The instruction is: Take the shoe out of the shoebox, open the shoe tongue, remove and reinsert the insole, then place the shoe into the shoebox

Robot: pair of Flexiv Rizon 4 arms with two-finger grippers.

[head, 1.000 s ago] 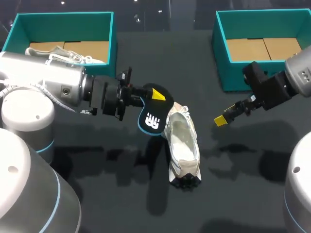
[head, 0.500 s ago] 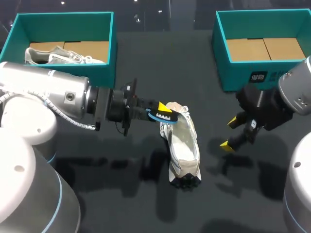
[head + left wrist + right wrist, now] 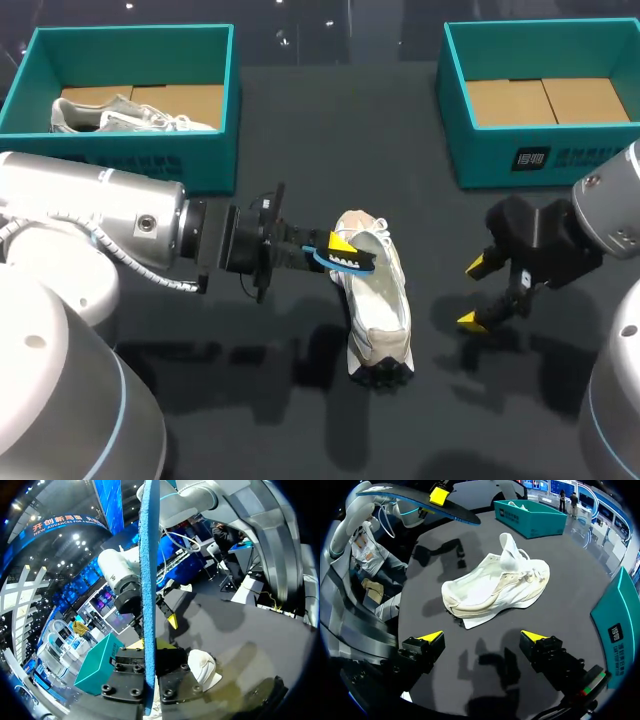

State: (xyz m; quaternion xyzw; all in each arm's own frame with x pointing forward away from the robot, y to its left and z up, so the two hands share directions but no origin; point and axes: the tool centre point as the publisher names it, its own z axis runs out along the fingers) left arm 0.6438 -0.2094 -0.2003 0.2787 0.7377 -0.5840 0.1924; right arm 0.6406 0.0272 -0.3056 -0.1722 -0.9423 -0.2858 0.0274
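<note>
A white shoe (image 3: pixel 380 305) lies on the dark table with its heel toward the front edge; it also shows in the right wrist view (image 3: pixel 495 587). My left gripper (image 3: pixel 340 248) is shut on the black, blue-edged insole (image 3: pixel 350 263), holding it edge-on above the tongue end of the shoe's opening. From the left wrist the insole (image 3: pixel 149 580) is a thin blue strip rising between the left gripper's fingers (image 3: pixel 148 676), with the shoe (image 3: pixel 202 664) below. My right gripper (image 3: pixel 476 294) hangs open to the shoe's right with nothing in it. In its own view the right gripper (image 3: pixel 482 639) is spread wide, and the shoe lies ahead.
A teal shoebox (image 3: pixel 225 90) at the back left holds a second pale shoe (image 3: pixel 130 112). Another teal shoebox (image 3: pixel 455 110) at the back right shows only its cardboard floor. Bare dark table lies in front of the shoe.
My left gripper turned the insole from face-up to edge-on and brought it right, over the shoe's tongue. My right gripper swung down toward the table's front and rotated.
</note>
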